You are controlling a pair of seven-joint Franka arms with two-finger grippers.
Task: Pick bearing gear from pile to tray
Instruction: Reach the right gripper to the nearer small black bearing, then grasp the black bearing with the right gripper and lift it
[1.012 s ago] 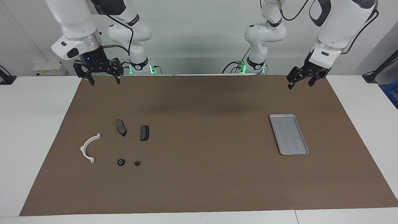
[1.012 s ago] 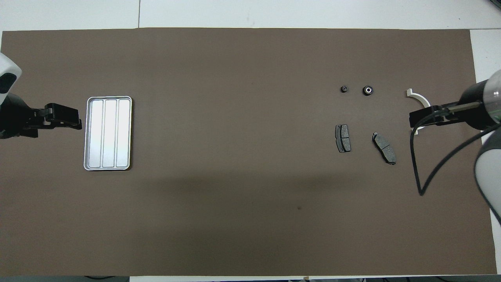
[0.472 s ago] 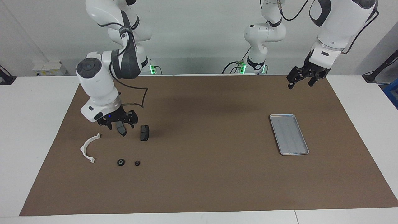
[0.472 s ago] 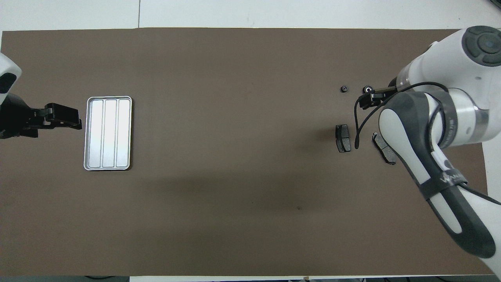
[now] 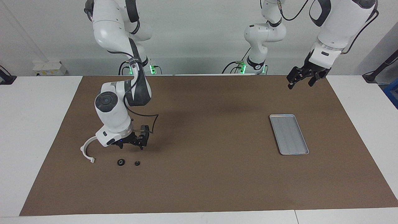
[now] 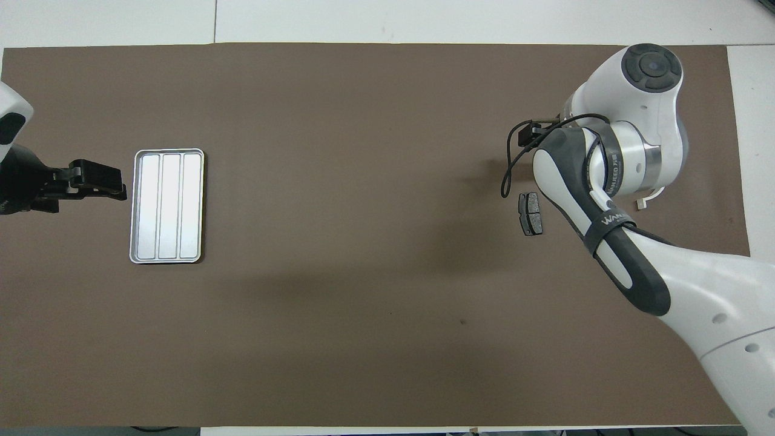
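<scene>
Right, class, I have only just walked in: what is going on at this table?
The right gripper, open and holding nothing, hangs low over a pile of small parts, just above two small black round pieces that lie beside a white curved arc. One dark brake pad shows next to the arm. The metal tray at the left arm's end holds nothing yet. The left gripper waits, open, in the air.

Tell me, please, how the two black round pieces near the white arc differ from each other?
The larger piece lies beside the white arc, toward the right arm's end of the table; the smaller piece lies toward the tray's end. The larger piece has a broader ring outline; the smaller piece looks compact. Shared: both are black, round, loose on the brown mat, and untouched by the right gripper above.
</scene>
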